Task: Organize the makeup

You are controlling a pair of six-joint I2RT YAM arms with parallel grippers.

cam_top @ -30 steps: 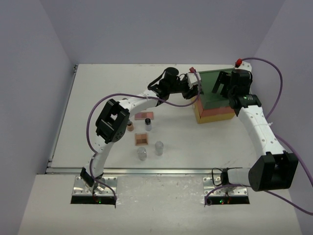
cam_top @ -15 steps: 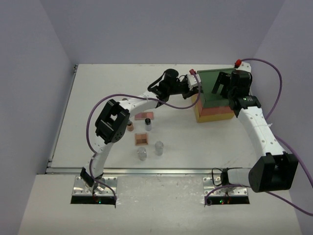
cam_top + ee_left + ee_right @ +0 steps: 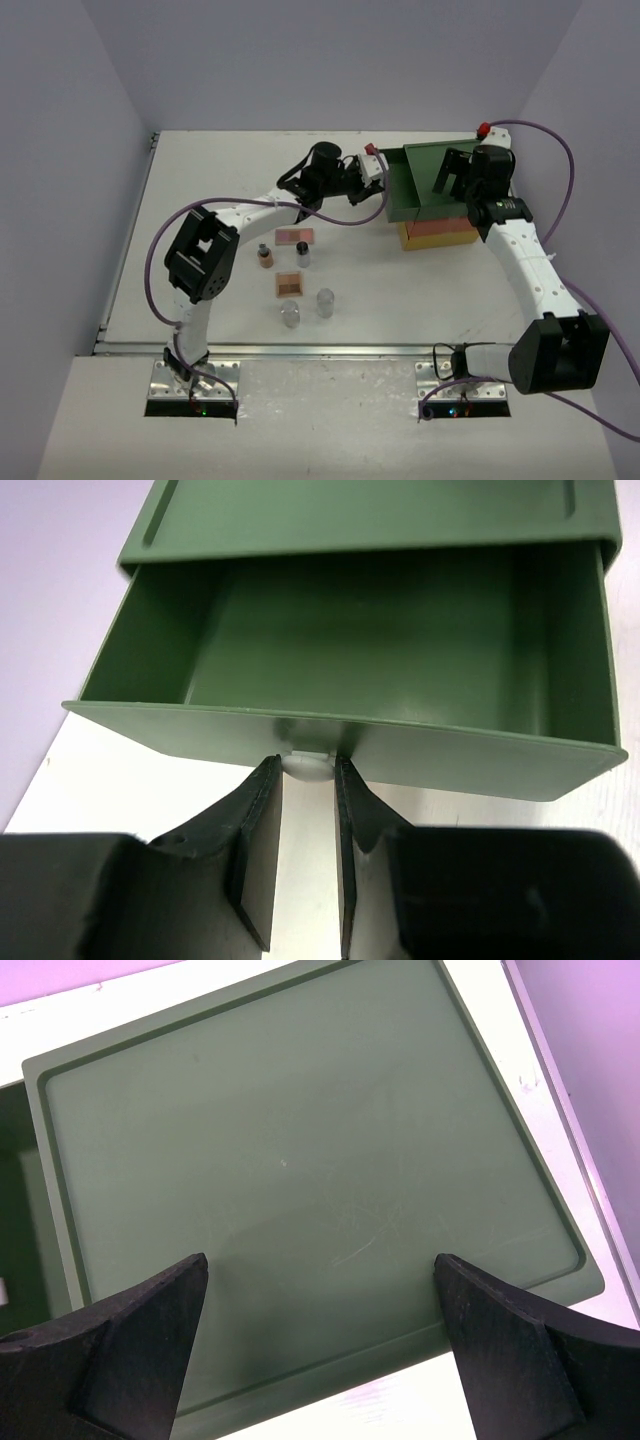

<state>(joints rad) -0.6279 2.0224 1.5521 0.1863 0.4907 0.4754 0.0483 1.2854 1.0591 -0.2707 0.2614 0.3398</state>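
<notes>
knob (image 3: 306,763) of drawer (image 3: 400,630) pinched by left gripper (image 3: 308,771) | drawer drawn out | right gripper (image 3: 320,1262) spread wide, nothing held, over box top (image 3: 300,1140)

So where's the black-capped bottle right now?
Top view: the black-capped bottle stands mid-table, on the near side of the pink palette, brown bottle on its left.

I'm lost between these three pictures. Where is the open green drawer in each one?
Top view: the green drawer is right of centre in the upper half, jutting leftward from under the flat green top.
Left wrist: it fills the upper half, with its white knob between the left gripper's fingers.
Right wrist: only a dark sliver at the left edge.
Shared landmark: the flat green top.
</notes>
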